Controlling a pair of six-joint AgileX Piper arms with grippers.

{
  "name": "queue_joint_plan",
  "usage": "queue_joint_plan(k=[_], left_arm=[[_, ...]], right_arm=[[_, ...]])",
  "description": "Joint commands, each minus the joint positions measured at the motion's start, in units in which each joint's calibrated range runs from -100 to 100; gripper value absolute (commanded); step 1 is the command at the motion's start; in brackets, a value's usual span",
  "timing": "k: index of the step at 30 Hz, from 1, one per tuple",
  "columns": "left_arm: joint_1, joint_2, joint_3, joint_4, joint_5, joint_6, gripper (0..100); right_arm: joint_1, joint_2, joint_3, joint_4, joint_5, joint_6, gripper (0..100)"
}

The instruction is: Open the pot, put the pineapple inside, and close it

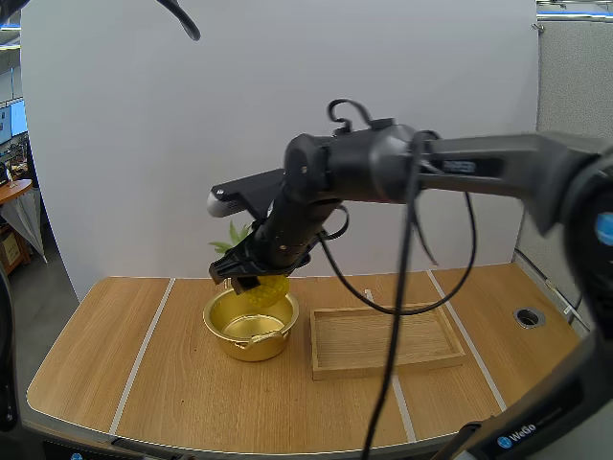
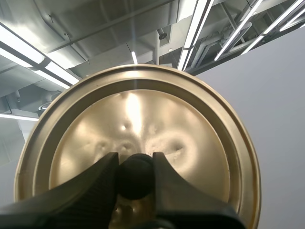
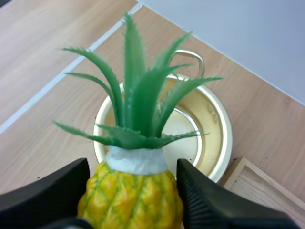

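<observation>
My right gripper (image 1: 251, 280) is shut on the yellow pineapple (image 1: 265, 288) and holds it just above the open gold pot (image 1: 251, 324). In the right wrist view the pineapple (image 3: 131, 195) sits between my right gripper (image 3: 132, 200) fingers, its green leaves pointing out over the pot (image 3: 214, 124), which is bare inside. My left gripper (image 2: 136, 177) is shut on the black knob (image 2: 136, 175) of the gold lid (image 2: 190, 143), held up in the air with its top facing the camera.
A shallow wooden tray (image 1: 387, 339) lies just right of the pot on the wooden table (image 1: 115, 364). White tape lines cross the tabletop. A round grommet hole (image 1: 529, 315) sits near the table's right edge.
</observation>
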Motion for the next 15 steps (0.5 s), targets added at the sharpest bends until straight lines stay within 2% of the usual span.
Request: queue_joint_plan(k=[1,7,15], left_arm=[[-0.03,-0.4,-0.3,0.3,-2.5,-0.2,0],[-0.03,-0.4,-0.3,0.3,-2.5,-0.2,0],[-0.03,-0.4,-0.3,0.3,-2.5,-0.2,0]], right_arm=[[0.1,3.7,-2.8,-0.2,-0.8,0.2,0],[0.1,10.4,-5.8,-0.9,-0.8,0.2,0],[-0.8,15.7,-5.8,-5.1,-4.0,2.7,0]])
